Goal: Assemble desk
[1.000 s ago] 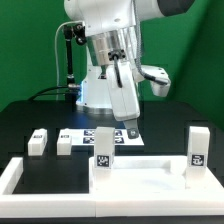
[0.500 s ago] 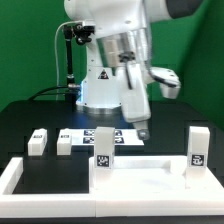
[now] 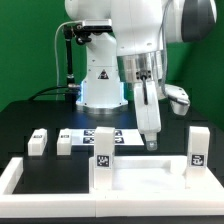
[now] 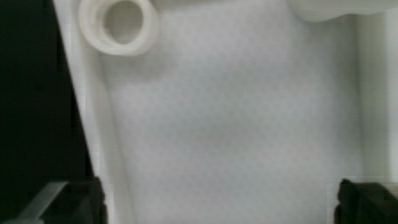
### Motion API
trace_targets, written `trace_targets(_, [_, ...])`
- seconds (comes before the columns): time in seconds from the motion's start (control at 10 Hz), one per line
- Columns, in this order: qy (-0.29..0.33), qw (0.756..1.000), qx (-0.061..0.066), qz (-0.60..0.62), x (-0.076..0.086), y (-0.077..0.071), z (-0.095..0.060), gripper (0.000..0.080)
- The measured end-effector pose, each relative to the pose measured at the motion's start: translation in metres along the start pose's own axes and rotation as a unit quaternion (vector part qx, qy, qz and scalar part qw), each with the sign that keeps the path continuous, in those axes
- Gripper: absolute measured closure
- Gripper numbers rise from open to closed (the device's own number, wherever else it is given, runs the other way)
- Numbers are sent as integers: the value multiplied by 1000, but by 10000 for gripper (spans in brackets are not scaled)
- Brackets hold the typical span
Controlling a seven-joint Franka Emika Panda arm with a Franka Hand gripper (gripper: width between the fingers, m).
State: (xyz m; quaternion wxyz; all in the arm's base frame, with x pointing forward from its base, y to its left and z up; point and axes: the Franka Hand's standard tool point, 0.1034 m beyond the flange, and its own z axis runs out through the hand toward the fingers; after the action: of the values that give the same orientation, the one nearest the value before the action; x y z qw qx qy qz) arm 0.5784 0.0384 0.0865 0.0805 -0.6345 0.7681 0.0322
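Observation:
The desk's white tabletop (image 3: 145,172) lies flat at the front of the table. Two white legs stand upright on it, one (image 3: 103,150) toward the exterior view's left and one (image 3: 198,147) at its right end, each with a tag. Two more tagged legs (image 3: 38,141) (image 3: 65,143) lie loose on the black table to the left. My gripper (image 3: 150,142) hangs fingers down over the tabletop's far edge, between the two upright legs. In the wrist view the gripper (image 4: 210,205) is open, its dark fingertips (image 4: 365,200) wide apart over the white tabletop (image 4: 214,120) and a round socket (image 4: 121,25). Nothing is held.
The marker board (image 3: 95,132) lies flat behind the tabletop, under the arm. A low white border rail (image 3: 18,180) runs round the front and the exterior view's left of the tabletop. The robot's base (image 3: 100,90) and a black stand (image 3: 68,60) are at the back.
The gripper has travelled toward the exterior view's right, from above the marker board to above the tabletop's far edge, staying open. No parts have moved.

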Motion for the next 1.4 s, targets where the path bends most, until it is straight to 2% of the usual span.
trace_targets(0.2, [0,1000,-1,0,0,1,1,150])
trace_targets(0.3, [3,1000,4,-10,3,2,3,150])
trace_targets(0.6, [36,998,43,-32,40,27,14,150])
trace_targets(0.7, [42,998,39,-34,44,34,21,150])
trace_targets(1.0, [47,997,32,-45,38,40,36,150])
trace_targets(1.4, [53,997,15,-55,48,49,56,150])
